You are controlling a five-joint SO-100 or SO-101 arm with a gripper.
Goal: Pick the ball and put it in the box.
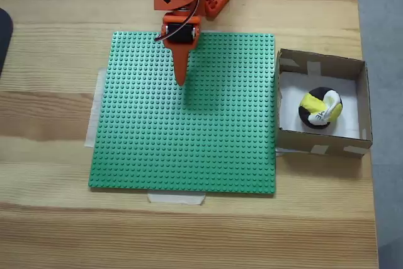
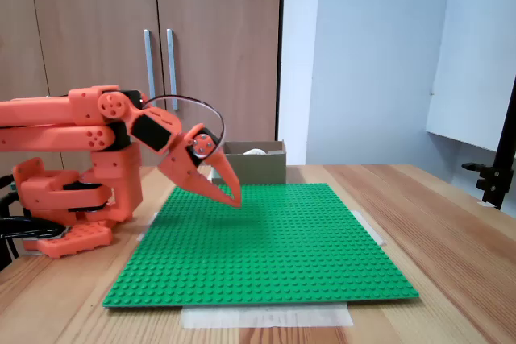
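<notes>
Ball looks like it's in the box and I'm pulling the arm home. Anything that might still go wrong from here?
Two small risks. The gripper hangs low over the green studded baseplate, jaws shut; dipping further might scrape the studs or tug at the tape holding the plate. The box sits right at the table's edge beside the plate, so a bump to plate or table could shift it, with the ball inside.

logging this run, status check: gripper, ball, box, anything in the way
Gripper shut, empty, above the green baseplate. Ball inside the box. Nothing in the way.
</notes>
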